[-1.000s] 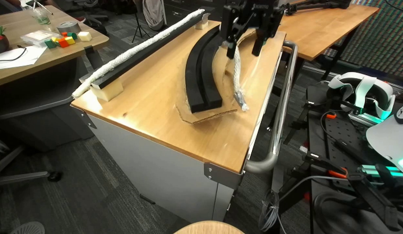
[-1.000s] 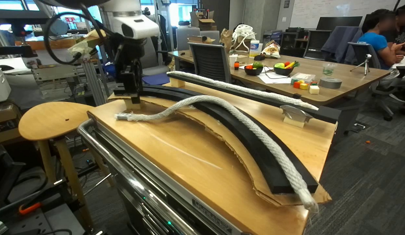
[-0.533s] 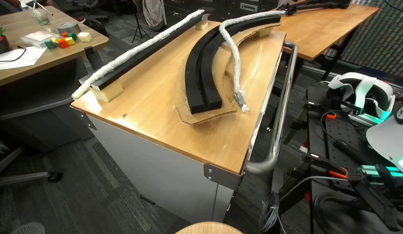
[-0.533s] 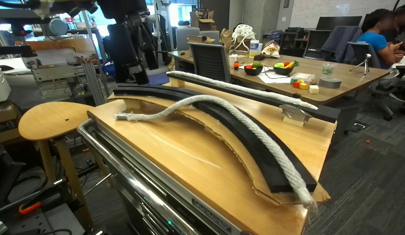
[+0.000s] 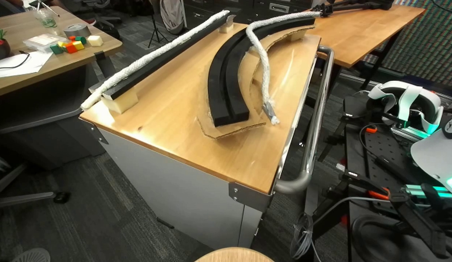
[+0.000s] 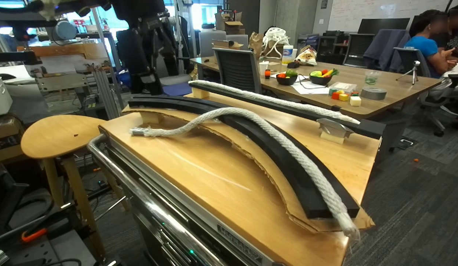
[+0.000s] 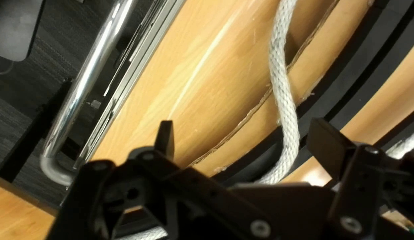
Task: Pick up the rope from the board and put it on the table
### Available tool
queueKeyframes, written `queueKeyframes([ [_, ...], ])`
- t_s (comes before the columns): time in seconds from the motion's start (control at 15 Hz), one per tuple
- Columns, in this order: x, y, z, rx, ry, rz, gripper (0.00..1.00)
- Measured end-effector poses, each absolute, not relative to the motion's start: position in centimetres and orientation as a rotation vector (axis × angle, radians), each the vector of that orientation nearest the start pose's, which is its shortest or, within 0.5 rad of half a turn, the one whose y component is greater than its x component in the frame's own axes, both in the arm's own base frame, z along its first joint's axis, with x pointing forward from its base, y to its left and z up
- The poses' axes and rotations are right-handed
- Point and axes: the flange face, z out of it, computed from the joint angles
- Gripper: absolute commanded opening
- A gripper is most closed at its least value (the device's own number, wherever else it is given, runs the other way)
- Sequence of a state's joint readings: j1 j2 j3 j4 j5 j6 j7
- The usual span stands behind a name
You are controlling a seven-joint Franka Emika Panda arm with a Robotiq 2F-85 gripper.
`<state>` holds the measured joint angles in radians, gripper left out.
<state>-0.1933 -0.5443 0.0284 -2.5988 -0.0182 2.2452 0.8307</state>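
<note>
Jaws stand wide apart, empty, clear of the rope (image 7: 283, 86), which the wrist view shows between them; it drapes over the board (image 6: 269, 149), taped end over the surface (image 6: 214, 173).

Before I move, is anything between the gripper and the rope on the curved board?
Nothing visible: the wrist view shows no object between the open gripper and that rope. The board lies beneath part of it.

Part of rope (image 7: 283, 96) hidden

In the wrist view, the gripper (image 7: 243, 135) covers the rope's lower run, the top edge crops its upper part; the board (image 7: 317, 56) runs off at top and right. In an exterior view, two faces (image 6: 437, 27) are blurred.
</note>
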Motion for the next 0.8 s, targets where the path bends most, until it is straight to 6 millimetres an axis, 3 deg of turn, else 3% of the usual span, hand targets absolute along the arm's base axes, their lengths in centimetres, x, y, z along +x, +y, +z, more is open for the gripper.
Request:
queueKeyframes([
  [0.13, 38.4, -9.4, 46.1, -2.625, 1.586, -0.308, 1.0],
  [0.27, 37.6, -13.6, 46.2, -2.521, 1.722, -0.305, 1.0],
  [0.47, 36.5, -19.2, 44.5, -2.357, 1.927, -0.313, 1.0],
  [0.6, 36.7, -20.6, 43.0, -2.309, 1.991, -0.306, 1.0],
  [0.8, 37.1, -20.4, 42.3, -2.314, 2.001, -0.297, 1.0],
])
